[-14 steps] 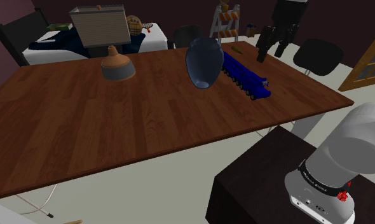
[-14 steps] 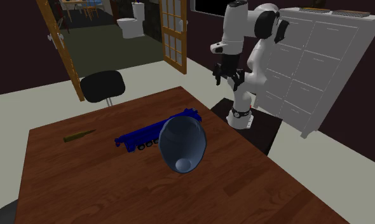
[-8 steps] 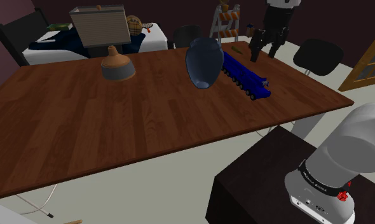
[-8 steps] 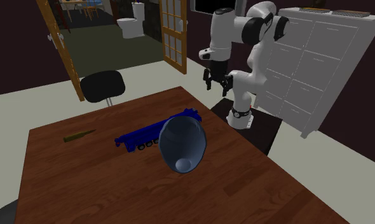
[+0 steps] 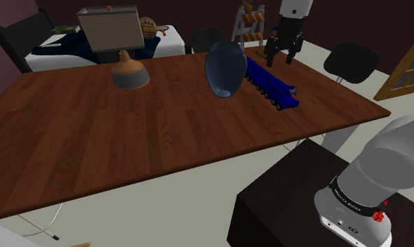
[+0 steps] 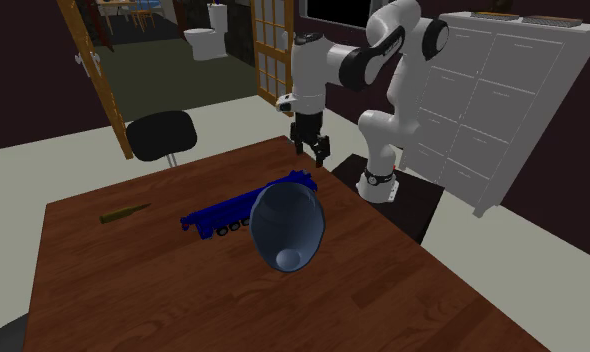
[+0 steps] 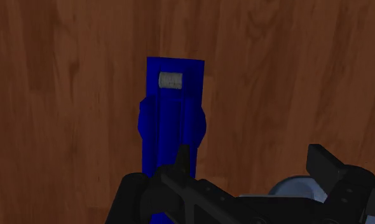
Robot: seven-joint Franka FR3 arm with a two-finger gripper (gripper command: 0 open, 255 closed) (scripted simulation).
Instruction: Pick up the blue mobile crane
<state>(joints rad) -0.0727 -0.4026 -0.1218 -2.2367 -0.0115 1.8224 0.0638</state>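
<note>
Blue mobile crane point(image 5: 272, 85) lay flat on the wooden table point(image 5: 128, 133), near the edge facing the stand, just beside a dark blue vase point(image 5: 224, 67). The gripper point(image 5: 279, 57), off past that edge a moment earlier, had swung in over the crane's near end. Its fingers point(image 7: 183, 159) stood apart and held nothing. In the wrist view, we noted the crane under one finger, not between both. We judged centring and descent still ahead.
</note>
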